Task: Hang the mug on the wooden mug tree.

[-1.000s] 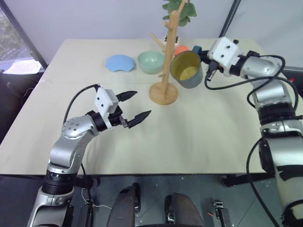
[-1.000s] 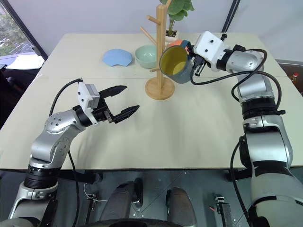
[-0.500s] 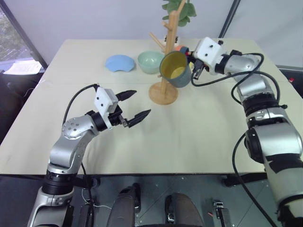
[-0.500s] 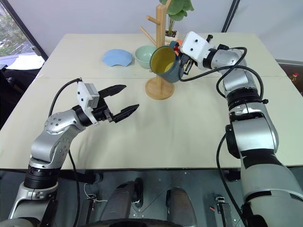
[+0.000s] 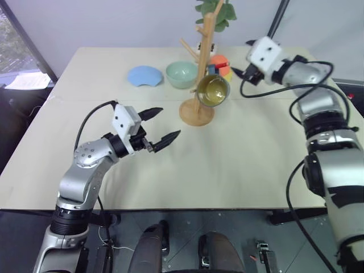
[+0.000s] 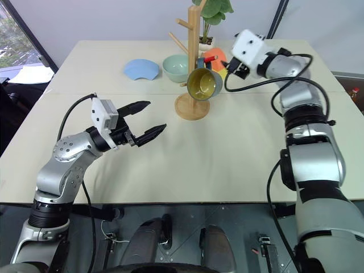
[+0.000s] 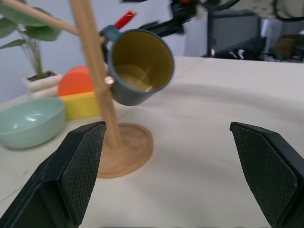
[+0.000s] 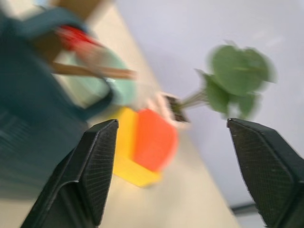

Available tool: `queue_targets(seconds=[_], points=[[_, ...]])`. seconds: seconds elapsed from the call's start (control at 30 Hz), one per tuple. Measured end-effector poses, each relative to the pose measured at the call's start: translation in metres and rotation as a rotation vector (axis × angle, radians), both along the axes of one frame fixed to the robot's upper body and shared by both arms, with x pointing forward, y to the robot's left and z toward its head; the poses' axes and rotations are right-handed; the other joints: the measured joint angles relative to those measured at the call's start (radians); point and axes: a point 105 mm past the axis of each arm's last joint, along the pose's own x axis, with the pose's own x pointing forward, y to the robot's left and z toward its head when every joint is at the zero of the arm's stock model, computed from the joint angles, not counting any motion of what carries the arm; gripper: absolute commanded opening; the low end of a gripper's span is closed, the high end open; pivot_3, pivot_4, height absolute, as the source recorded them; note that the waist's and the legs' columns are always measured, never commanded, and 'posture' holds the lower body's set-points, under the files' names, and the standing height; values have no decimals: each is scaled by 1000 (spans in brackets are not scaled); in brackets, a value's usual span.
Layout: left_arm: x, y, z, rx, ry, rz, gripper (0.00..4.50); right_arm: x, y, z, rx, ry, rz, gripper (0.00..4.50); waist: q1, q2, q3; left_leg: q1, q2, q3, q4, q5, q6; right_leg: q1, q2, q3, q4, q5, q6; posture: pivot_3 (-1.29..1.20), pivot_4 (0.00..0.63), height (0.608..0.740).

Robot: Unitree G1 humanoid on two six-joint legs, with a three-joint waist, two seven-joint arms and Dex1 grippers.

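The left gripper [image 5: 161, 126] hovers over the matte beige table [image 5: 239, 153] at about 8 o'clock from the wooden mug tree [image 5: 200, 68]. Its two tapered black fingers [image 7: 80, 171], with cross-hatched pads, are spread wide and grasp nothing.

At 10 o'clock from the tree's base lies a flat pale-blue plate [image 5: 144, 75] with a notch in its near rim. Just beside it sits a smooth, rounded pale green bowl [image 5: 182, 74].

The wooden mug tree is a slim light-wood post with upward-angled pegs, standing on a round, flat disc base. The mug [image 5: 212, 91], glossy dark slate-blue ceramic with a yellow inside, hangs by its loop handle from a low peg at the post's 3 o'clock side. It is tilted, with its open mouth facing the camera, and clear of the table.

Behind it, at 1 o'clock from the base, sit blocky toy shapes [image 5: 219, 63] in orange, yellow and red. A leafy green potted plant [image 5: 216, 11] stands at the table's far edge.

The right gripper [image 5: 236, 73] is at about 1 to 2 o'clock from the mug, apart from it. Its textured black fingers [image 8: 97, 166] stand wide apart and empty.
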Motion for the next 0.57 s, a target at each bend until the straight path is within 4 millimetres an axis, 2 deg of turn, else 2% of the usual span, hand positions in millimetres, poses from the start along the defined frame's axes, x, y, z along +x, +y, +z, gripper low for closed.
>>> queue_targets(seconds=[0.1,0.17,0.23,0.33,0.4,0.47,0.57], points=[[9,19,-5,-93,38,123,4500,-8,-25,-20,155,35,-34,3878,-3,0,0,1,0,0,1,0,1,1,0,0,1,0,0,0,150,740],[18,35,-12,-156,69,233,4500,-18,-39,-44,312,88,-37,3878,-2,-1,-1,2,1,0,1,0,1,2,0,0,1,0,0,0,150,740],[26,66,-33,-212,139,406,4500,-35,-38,-91,471,190,-3,3878,-3,-5,-3,6,3,1,1,-1,2,5,2,0,1,0,0,0,150,740],[26,97,-68,-209,244,579,4500,-59,-32,-170,595,422,-26,3878,-4,-1,0,3,3,4,1,-1,2,1,1,1,2,1,1,0,150,740],[26,102,-77,-196,256,631,4500,-68,-21,-181,626,457,-1,3878,-4,0,1,2,3,5,2,-1,2,0,1,2,2,3,3,0,150,740],[26,104,-81,-186,261,655,4500,-70,-9,-173,644,438,44,3878,-5,0,1,2,4,5,2,-2,1,0,1,3,1,6,2,0,150,740],[23,107,-87,-186,272,677,4500,-70,-5,-166,656,420,58,3878,-3,0,0,2,7,7,2,-3,0,-3,1,3,-3,7,-4,0,150,740]])
